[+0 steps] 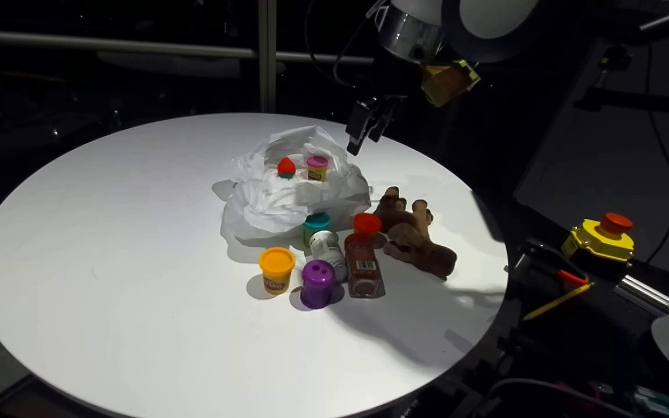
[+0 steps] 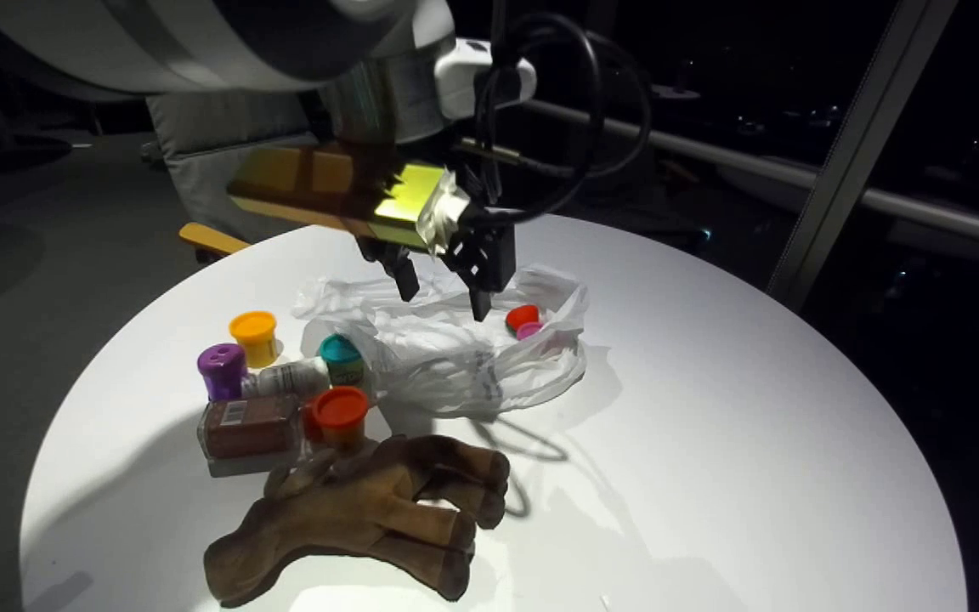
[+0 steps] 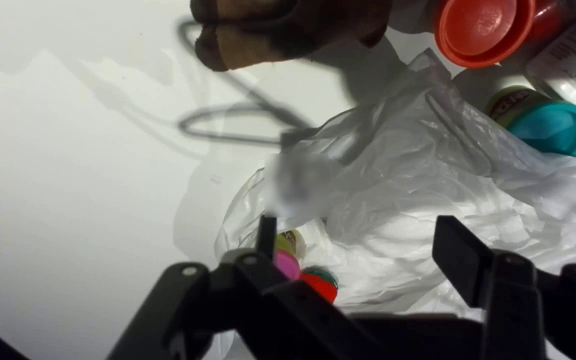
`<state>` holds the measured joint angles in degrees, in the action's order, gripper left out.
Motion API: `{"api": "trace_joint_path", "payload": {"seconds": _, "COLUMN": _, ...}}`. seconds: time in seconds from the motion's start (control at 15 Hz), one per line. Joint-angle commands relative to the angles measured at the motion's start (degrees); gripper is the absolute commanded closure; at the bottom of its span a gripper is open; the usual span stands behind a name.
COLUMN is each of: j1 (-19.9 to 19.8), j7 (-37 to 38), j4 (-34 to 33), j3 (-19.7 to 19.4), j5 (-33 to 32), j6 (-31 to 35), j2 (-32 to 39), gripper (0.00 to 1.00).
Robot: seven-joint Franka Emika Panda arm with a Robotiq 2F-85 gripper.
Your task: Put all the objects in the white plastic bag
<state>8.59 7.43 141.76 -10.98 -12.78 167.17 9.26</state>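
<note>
The white plastic bag (image 1: 256,217) lies open on the round table. A red-and-green strawberry (image 1: 286,167) and a pink-lidded Play-Doh tub (image 1: 317,169) are in it. Outside, close to the bag, are a teal-lidded tub (image 2: 343,361), a white bottle (image 2: 292,377), a red-lidded tub (image 2: 342,414), a brown-red bottle (image 2: 251,427), a purple shaker (image 1: 317,283), a yellow Play-Doh tub (image 1: 276,270) and a brown plush toy (image 2: 362,514). My gripper (image 3: 355,225) is open and empty above the bag; it also shows in both exterior views (image 1: 364,142) (image 2: 444,303).
The round white table (image 1: 137,325) carries everything. The loose items stand tightly together, some touching. A yellow box with a red button (image 1: 601,239) and a yellow pencil (image 1: 559,301) lie beyond the table edge. A grey chair (image 2: 226,161) stands behind the table.
</note>
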Motion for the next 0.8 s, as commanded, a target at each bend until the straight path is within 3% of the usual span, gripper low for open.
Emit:
{"api": "trace_joint_path", "payload": {"seconds": 0.0, "j1": 0.7, "j7": 5.6, "j4": 4.0, "j3": 2.1, "j5": -4.1, "j6": -6.4, "j2": -8.7, "gripper": 0.00}}
{"api": "trace_joint_path", "payload": {"seconds": 0.4, "j1": -0.4, "j7": -0.3, "j4": 11.1, "j3": 11.2, "j5": 8.3, "j6": -13.6, "j2": -12.7, "gripper": 0.00}}
{"api": "trace_joint_path", "payload": {"seconds": 0.73, "j1": -2.3, "j7": 4.6, "j4": 13.3, "j3": 11.9, "j5": 7.9, "j6": -4.4, "j2": -6.2, "gripper": 0.00}}
